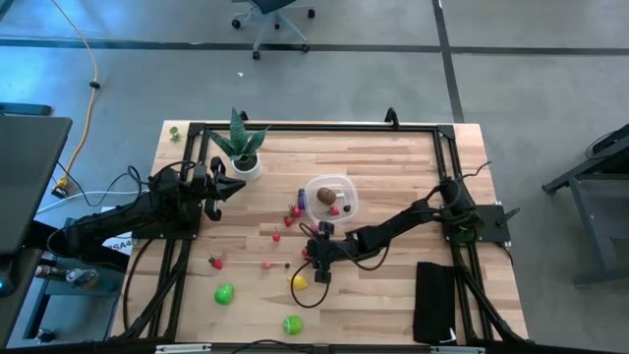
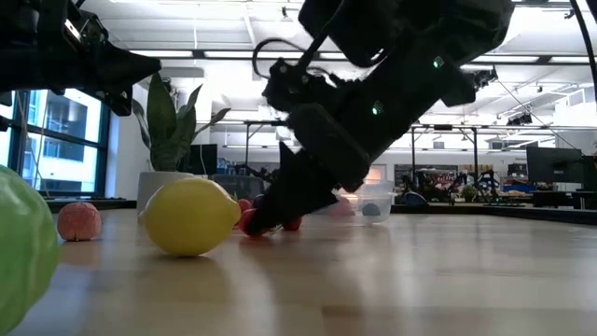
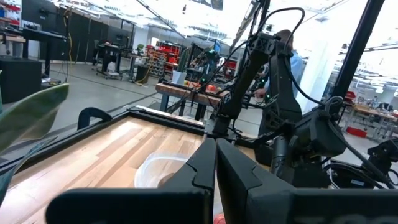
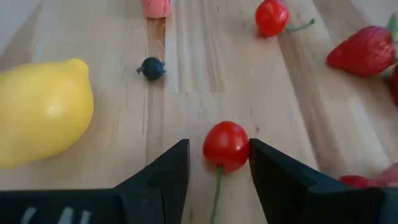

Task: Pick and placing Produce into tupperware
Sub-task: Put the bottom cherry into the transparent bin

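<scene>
My right gripper (image 4: 218, 144) is open and low over the table, left of the tupperware's near side (image 1: 319, 264). A small red cherry with a green stem (image 4: 226, 148) lies on the wood between its two fingers. Beside it are the yellow lemon (image 4: 40, 112), a dark berry (image 4: 152, 68), another cherry (image 4: 272, 17) and a strawberry (image 4: 364, 50). The clear tupperware (image 1: 346, 187) stands mid-table with a brown kiwi (image 1: 323, 195) and a red piece inside. My left gripper (image 1: 218, 187) is shut and hovers by the plant pot. My right gripper comes at the cherry slanting down from the table's right side, one finger on each side of it. A gap shows between the cherry and one finger (image 4: 177, 165). Whether the other finger (image 4: 264, 165) touches it, I cannot tell. The cherry rests on the table.
A spiky green plant in a white pot (image 1: 243, 157) stands at the far left. Two green round fruits (image 1: 224, 293) (image 1: 292, 324) and a strawberry (image 1: 215, 262) lie near the near edge. Small red pieces are scattered left of the tupperware. A black pad (image 1: 434, 300) lies at the near right.
</scene>
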